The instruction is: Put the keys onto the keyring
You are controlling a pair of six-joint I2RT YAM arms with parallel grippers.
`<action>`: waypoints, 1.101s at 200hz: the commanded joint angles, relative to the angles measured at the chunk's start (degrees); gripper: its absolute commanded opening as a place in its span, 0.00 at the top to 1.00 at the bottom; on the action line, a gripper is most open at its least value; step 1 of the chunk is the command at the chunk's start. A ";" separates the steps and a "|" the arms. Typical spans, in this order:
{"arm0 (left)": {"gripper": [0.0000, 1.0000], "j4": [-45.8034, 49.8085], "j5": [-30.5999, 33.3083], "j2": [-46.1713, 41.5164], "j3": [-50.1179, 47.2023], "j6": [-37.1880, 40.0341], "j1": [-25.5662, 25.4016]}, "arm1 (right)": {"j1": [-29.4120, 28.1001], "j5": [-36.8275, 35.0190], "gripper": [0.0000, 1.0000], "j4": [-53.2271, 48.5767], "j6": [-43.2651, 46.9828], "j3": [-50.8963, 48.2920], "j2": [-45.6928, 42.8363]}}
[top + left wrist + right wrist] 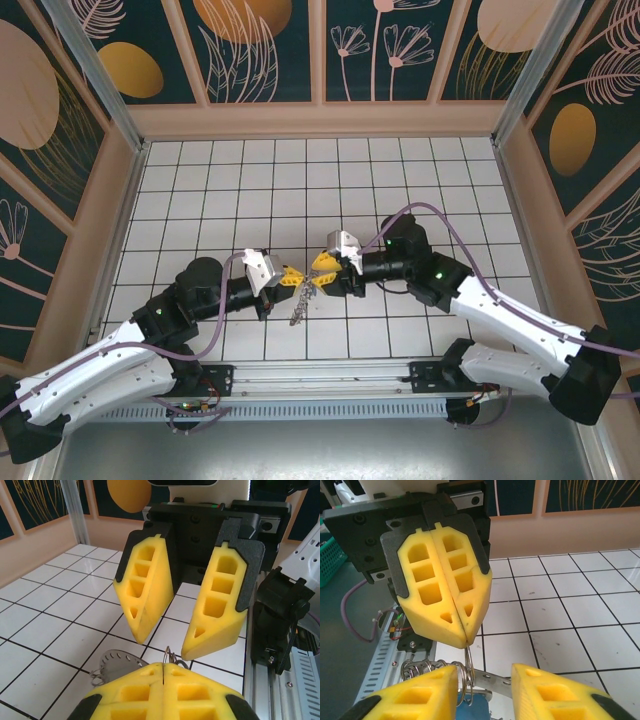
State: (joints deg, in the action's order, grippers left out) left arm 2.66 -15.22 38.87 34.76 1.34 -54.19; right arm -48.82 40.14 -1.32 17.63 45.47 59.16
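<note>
My left gripper is shut on a wire loop of the keyring, whose flat grey perforated plate hangs below and to the left of the fingers. In the top view the keyring dangles above the tiles between the left gripper and the right gripper. My right gripper is open, its fingers either side of the pinched loop and the grey plate. The key's blue head shows just under the plate. More wire loops bunch at the left.
The white tiled floor stretches back to the beige walls. An aluminium rail with the arm bases runs along the near edge. A green basket sits off the table at the left of the right wrist view.
</note>
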 commanded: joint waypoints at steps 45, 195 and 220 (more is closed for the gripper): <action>1.00 -3.78 0.12 1.11 -0.16 0.84 -0.38 | -0.30 4.95 0.96 4.44 -1.12 0.76 3.19; 0.85 4.31 33.89 -2.89 -6.66 -19.32 -0.34 | 5.04 -8.35 0.45 5.62 -14.02 -7.94 6.89; 0.75 4.86 34.87 1.00 -7.34 -22.23 -0.04 | 5.55 -9.20 0.40 7.35 -17.18 -8.27 10.36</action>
State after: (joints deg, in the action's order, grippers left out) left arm 5.37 15.62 36.99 28.47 -15.84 -54.17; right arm -43.86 32.51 3.70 4.21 38.44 67.11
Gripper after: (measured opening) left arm 0.203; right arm 0.579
